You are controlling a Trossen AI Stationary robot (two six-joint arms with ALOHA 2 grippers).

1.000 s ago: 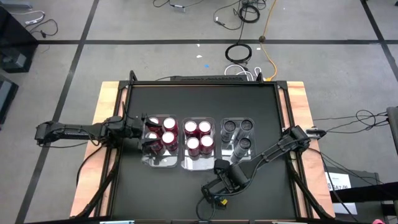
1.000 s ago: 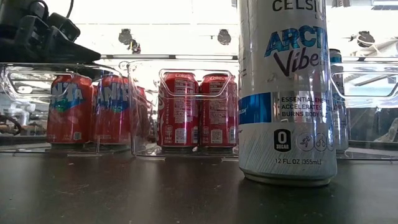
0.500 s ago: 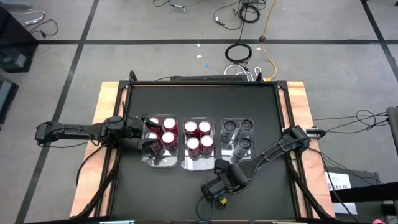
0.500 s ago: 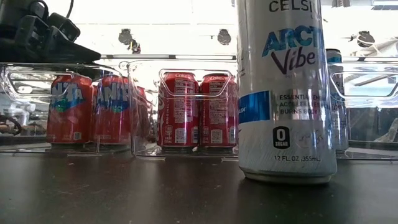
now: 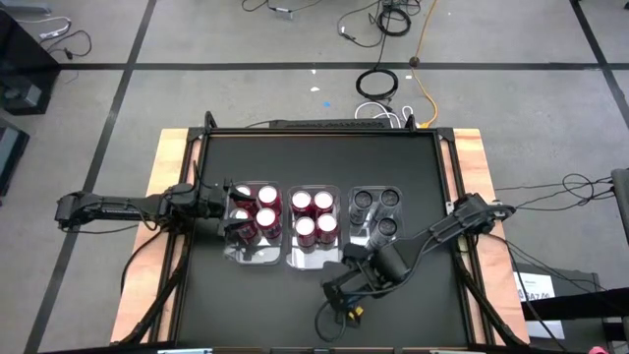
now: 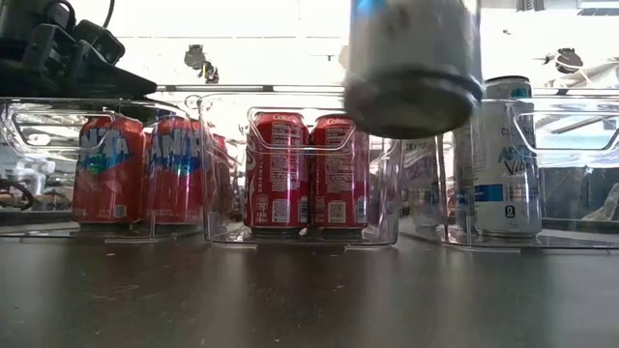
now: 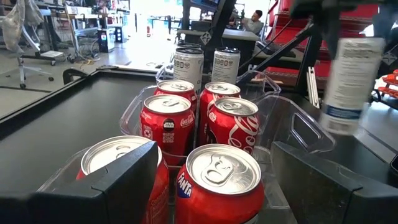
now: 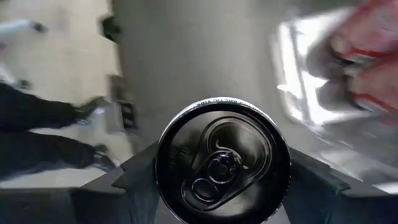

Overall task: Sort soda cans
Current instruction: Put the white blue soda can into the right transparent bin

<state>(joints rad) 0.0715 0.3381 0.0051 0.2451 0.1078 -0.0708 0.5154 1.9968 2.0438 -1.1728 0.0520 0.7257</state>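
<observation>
Step in hand: carrying the last loose can to its bin. My right tool (image 8: 221, 180) is closed on a tall silver-and-blue aluminium drink can (image 6: 414, 63); my wrist view shows its pull-tab top (image 8: 222, 158) wedged between my two dark fingers. From worktop height the can's base hangs clear of the black worktop (image 5: 295, 305), off the surface and in front of the bins.

Sorted so far, as things lie: four red soda cans with silver tops (image 5: 254, 211) in the left clear rectangular plastic bin (image 5: 257, 258); four more red cans (image 5: 313, 214) in the middle clear bin (image 5: 313, 262); three grey-topped silver cans (image 5: 375, 211) in the right clear bin (image 5: 356, 236), with one place looking free at its near side. So I judge the task nearly done.

Next move, my reading: bring the held can over the right bin's near wall, high enough to clear the rim, then lower it upright into the free place beside the other silver cans and let go. Tight fit likely; it could knock a neighbour.

Pose: right arm reaches in from the worktop's right edge, low across the near side, tool just in front of the middle and right bins. Left tool (image 7: 205, 186) waits with fingers spread, hovering over the left bin's red cans, holding nothing.
</observation>
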